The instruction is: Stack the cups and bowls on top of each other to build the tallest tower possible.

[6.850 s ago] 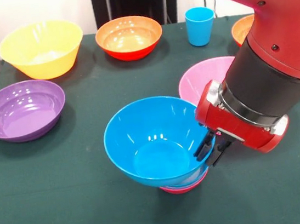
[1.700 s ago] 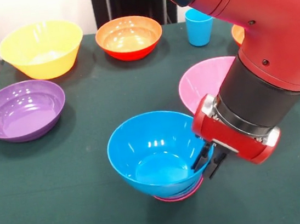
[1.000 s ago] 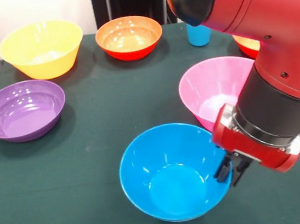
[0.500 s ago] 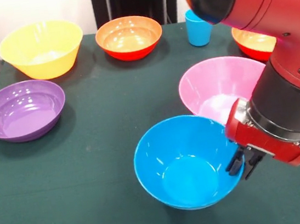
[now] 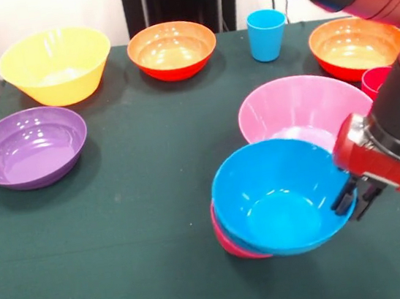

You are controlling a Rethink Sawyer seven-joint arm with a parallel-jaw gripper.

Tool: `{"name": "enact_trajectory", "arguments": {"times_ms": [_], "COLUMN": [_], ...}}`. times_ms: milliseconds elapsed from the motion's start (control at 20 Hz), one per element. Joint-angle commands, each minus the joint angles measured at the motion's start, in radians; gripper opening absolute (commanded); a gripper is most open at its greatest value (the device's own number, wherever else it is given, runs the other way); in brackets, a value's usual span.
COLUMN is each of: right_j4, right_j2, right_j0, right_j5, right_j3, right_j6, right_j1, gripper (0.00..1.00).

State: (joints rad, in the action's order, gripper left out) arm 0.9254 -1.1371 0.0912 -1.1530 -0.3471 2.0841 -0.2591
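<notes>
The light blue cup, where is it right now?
In the front view, the light blue cup stands upright at the table's far edge, between the two orange-red bowls.

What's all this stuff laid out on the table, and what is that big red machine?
Yellow bowl: one, far left corner.
Purple bowl: one, left side.
Orange-red bowls: two, far middle and far right.
Pink bowl: one, right of centre.
Tower: medium blue bowl over a magenta-red one, near right.
Light blue cup: one, far edge.
Red cup: one, partly hidden, right.
Table: dark green cloth.
Robot arm: red and black; end effector gripping the blue bowl's rim.
</notes>
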Motion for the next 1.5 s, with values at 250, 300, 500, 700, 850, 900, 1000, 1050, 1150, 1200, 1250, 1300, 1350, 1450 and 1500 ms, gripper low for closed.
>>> {"name": "enact_trajectory", "arguments": {"times_ms": [250,300,500,700,850,900,1000,1050,1150,1200,1250,1300,1350,1450,1500], "right_j4": [-0.060,-0.063,-0.084,-0.117,-0.162,-0.172,-0.199,-0.215,-0.235,-0.243,-0.255,-0.264,-0.275,-0.294,-0.303], "right_j2": [0.054,0.054,0.073,0.090,0.153,0.164,0.194,0.213,0.234,0.241,0.256,0.264,0.276,0.296,0.304], "right_j0": [-0.040,-0.041,-0.038,-0.048,-0.048,-0.048,-0.040,-0.028,-0.011,-0.007,0.008,0.013,0.023,0.033,0.037], "right_j5": [-0.043,-0.042,-0.014,0.026,0.070,0.073,0.088,0.098,0.106,0.106,0.113,0.116,0.121,0.129,0.133], "right_j3": [-0.007,-0.007,-0.031,-0.056,-0.124,-0.130,-0.160,-0.187,-0.213,-0.219,-0.244,-0.254,-0.274,-0.303,-0.313], "right_j6": [0.090,0.084,0.050,-0.007,-0.090,-0.097,-0.109,-0.111,-0.100,-0.094,-0.089,-0.085,-0.084,-0.086,-0.087], "right_j1": [-0.013,-0.012,-0.004,0.006,0.036,0.041,0.058,0.070,0.083,0.087,0.099,0.105,0.116,0.132,0.138], "gripper": [0.00,0.00,0.00,0.00,0.00,0.00,0.00,0.00,0.00,0.00,0.00,0.00,0.00,0.00,0.00]}}
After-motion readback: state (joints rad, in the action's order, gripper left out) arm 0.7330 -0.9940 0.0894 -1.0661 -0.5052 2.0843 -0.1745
